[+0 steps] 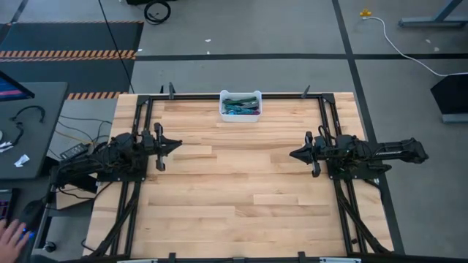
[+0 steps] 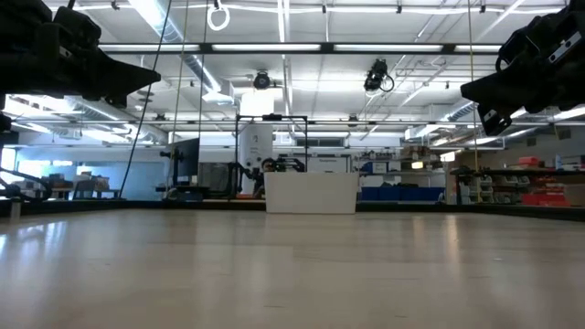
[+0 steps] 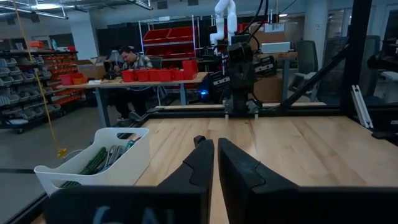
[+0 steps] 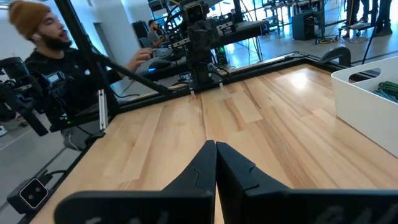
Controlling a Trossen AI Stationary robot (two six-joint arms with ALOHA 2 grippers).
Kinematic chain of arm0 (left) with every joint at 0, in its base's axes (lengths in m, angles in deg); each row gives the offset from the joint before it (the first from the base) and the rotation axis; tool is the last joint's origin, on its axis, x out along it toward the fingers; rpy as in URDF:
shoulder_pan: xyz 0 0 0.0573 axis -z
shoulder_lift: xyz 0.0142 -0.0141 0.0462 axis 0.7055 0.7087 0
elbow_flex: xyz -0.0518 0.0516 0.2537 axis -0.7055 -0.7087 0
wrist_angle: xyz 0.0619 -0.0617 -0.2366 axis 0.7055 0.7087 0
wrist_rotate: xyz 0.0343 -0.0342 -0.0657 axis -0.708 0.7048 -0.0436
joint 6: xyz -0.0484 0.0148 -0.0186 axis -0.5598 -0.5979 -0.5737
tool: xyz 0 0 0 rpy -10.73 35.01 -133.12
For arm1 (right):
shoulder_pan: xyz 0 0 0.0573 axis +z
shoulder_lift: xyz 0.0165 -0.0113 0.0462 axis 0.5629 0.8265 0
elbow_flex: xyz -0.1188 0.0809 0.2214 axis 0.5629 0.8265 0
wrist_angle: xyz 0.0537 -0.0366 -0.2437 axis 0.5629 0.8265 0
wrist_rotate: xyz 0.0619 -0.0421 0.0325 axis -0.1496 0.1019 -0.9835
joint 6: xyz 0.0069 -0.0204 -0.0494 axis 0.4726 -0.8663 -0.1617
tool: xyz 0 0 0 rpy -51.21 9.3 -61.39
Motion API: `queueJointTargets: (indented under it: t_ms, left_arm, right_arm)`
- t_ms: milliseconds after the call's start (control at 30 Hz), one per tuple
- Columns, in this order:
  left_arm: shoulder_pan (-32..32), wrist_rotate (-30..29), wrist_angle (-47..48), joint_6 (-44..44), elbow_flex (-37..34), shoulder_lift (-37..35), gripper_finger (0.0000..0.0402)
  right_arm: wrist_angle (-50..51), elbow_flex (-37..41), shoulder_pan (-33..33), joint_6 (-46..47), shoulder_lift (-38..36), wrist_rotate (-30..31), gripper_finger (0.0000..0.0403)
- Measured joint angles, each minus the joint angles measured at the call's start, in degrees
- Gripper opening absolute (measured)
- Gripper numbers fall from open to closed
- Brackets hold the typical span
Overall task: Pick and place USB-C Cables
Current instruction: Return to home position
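The task seems done, since all the cables (image 1: 240,104) that I can see lie inside the white bin (image 1: 240,117) at the far edge of the surface (image 1: 241,190), while the left gripper (image 1: 178,145) and the right gripper (image 1: 292,154) hang closed and empty at their sides.

I'd call this a robotics lab inside a big industrial hall. Long strip lights (image 2: 283,47) run high overhead along the top of the low view. The grey concrete floor (image 1: 241,73) is marked with black tape lines and has a hazard-striped mat (image 1: 66,53) at upper left. Racks of red bins (image 3: 165,34) stand behind a seated person (image 3: 132,59), near a white robot arm (image 3: 224,15). Dark robot arms (image 1: 365,153) sit on a black-framed wooden worktop (image 1: 234,183).
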Motion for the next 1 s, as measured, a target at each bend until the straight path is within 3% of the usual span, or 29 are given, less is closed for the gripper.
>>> queueJointTargets:
  t_ms: [1000]
  left_arm:
    - [0.02, 0.0, 0.0, 0.02, 0.0, 0.0, 0.0031]
  right_arm:
    - [0.01, 0.0, 0.0, 0.0, -0.01, 0.0, 0.0009]
